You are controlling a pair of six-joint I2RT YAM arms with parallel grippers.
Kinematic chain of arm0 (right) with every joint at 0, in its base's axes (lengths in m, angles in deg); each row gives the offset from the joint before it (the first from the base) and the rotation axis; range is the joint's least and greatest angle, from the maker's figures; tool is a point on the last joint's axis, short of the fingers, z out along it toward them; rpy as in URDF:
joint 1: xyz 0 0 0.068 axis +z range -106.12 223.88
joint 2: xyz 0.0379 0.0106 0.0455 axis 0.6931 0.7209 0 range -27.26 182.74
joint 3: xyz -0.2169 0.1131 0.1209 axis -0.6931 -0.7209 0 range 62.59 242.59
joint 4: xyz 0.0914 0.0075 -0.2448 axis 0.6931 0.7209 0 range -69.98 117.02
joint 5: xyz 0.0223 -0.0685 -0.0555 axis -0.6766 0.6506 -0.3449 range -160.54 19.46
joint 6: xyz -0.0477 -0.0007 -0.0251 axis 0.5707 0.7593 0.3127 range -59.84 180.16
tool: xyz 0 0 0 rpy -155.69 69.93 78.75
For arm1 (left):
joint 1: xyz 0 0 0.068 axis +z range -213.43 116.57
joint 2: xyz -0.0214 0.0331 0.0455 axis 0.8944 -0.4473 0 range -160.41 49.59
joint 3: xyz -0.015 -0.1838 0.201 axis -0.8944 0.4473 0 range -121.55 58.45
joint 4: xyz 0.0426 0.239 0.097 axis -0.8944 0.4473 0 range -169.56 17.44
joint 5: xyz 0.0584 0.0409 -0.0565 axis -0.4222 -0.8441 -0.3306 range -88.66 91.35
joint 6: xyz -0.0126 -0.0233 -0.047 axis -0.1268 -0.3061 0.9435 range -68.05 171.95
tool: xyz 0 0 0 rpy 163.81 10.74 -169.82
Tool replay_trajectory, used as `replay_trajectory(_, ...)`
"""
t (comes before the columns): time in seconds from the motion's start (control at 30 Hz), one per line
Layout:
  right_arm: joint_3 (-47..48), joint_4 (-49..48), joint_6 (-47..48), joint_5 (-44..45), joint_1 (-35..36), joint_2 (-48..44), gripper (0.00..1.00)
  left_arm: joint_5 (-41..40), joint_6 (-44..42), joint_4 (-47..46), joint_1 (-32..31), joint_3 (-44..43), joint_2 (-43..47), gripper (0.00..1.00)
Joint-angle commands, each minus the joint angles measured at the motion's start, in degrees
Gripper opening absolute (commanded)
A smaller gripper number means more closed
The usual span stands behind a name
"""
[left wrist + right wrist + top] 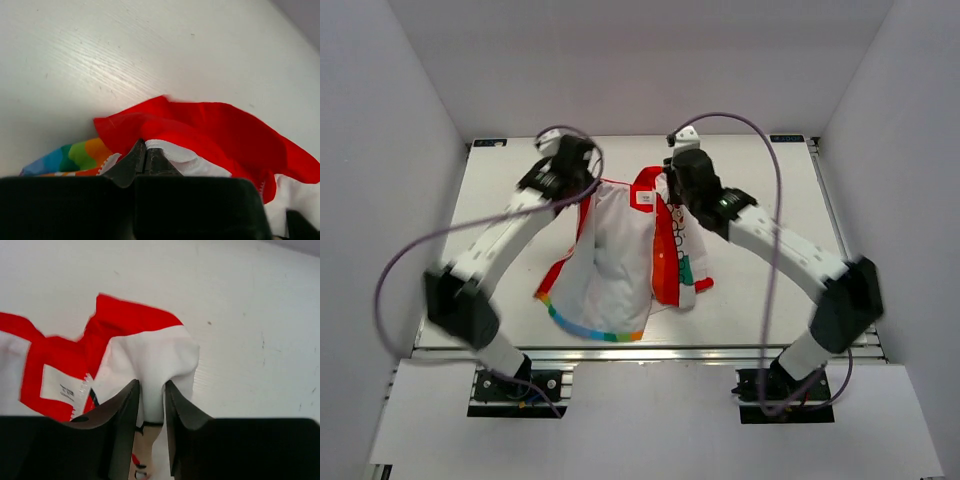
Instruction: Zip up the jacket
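The small white jacket [615,255] with red lining and a rainbow hem lies open in the middle of the table, held up at its far corners by both arms. My left gripper [582,172] is shut on the jacket's far left edge; in the left wrist view its fingertips [145,150] pinch a white zipper edge over red lining [220,130]. My right gripper [672,190] is shut on a fold of white fabric [152,385] near the collar, with the cartoon print just below it. The zipper slider is not visible.
The white table [760,290] has raised edges and a metal rail along the front [650,352]. White walls enclose the left, right and back. Purple cables loop from both arms above the table.
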Motion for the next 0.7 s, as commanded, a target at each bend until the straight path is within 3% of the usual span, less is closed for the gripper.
replay_trajectory(0.0,6.48,-0.03,-3.57,2.45,-4.95,12.58,0.35,-8.37,1.68,10.72,0.99,-16.45,-18.97,0.03)
replay_trajectory(0.03,13.12,2.42,-3.74,1.75,-5.3,15.48,0.46,-7.49,1.23,14.69,1.16,-23.47,-24.38,0.1)
replay_trajectory(0.07,16.06,7.41,-3.22,1.22,-5.39,19.95,0.64,-7.22,0.45,19.17,1.17,-30.68,-29.39,0.2)
replay_trajectory(0.1,18.09,9.02,-3.04,0.78,-5.39,21.21,0.73,-6.96,-0.61,26.18,1.17,-44.24,-38.06,0.52)
replay_trajectory(0.13,19.15,9.82,-3.04,-0.61,-5.39,21.4,0.84,-6.61,-2.36,28.77,1.17,-49.68,-41.19,0.59)
replay_trajectory(0.2,16.72,9.05,-2.34,-2.99,-5.39,19.48,0.89,-5.38,-4.04,30.03,1.17,-54.12,-43.85,0.72)
replay_trajectory(0.23,14.79,8.17,-2.33,-4.92,-5.39,16.6,0.89,-4.94,-5.09,28.72,1.17,-51.78,-41.77,0.9)
replay_trajectory(0.27,11.03,7.72,-2.42,-5.89,-5.3,15.26,0.89,-4.15,-5.62,26.8,1.17,-48.01,-39.4,0.98)
replay_trajectory(0.3,9.25,8.07,-3.38,-6.6,-5.3,13.68,0.89,-3.54,-6.32,21.29,1.17,-37.97,-36.59,0.98)
replay_trajectory(0.4,2.06,10.17,-7.15,-9.85,-5.3,8.06,0.9,-2.83,-7.12,12.57,1.17,-24.02,-24.03,0.98)
replay_trajectory(0.57,-11.93,10.8,-11.91,-12.76,0.12,-1.79,0.89,-5.64,-3.79,12.63,4.23,-0.55,-5.85,0.98)
replay_trajectory(0.67,-18.88,8.78,-15.24,-16.96,4.62,-3.91,0.89,-0.73,-2.72,10.61,12.66,12.26,-0.28,0.98)
